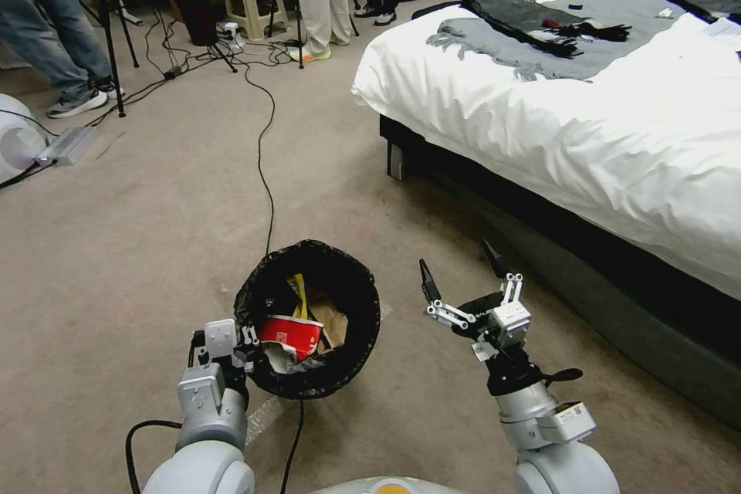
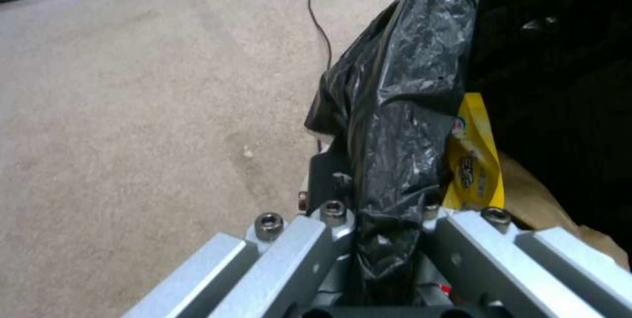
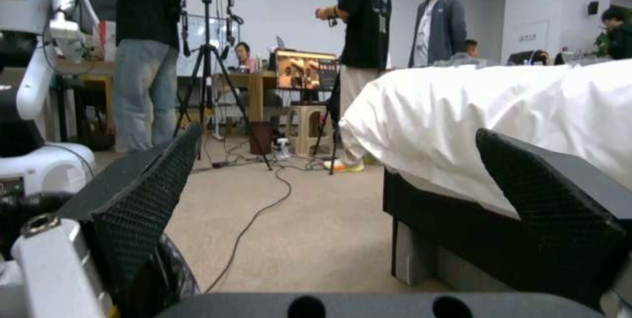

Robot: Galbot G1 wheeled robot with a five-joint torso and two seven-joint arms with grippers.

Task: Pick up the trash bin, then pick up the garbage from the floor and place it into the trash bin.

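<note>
Jaws on the left gripper (image 2: 385, 219) are clamped on the bag-lined rim of the trash bin (image 1: 309, 320), at roughly 8 o'clock on its mouth; bin sits low centre in the head view, held just above the carpet. Inside: red carton (image 1: 292, 335), yellow wrapper (image 2: 475, 157), brown paper (image 1: 333, 318). Right gripper (image 1: 465, 274) hangs at 3 o'clock from the bin, jaws wide, nothing in them, bed (image 1: 587, 116) beyond. No loose litter visible on the carpet (image 1: 131, 247) nearby. Judging by that, collection step looks mostly done; next move calls for scanning for remaining garbage while keeping the bin level.
</note>
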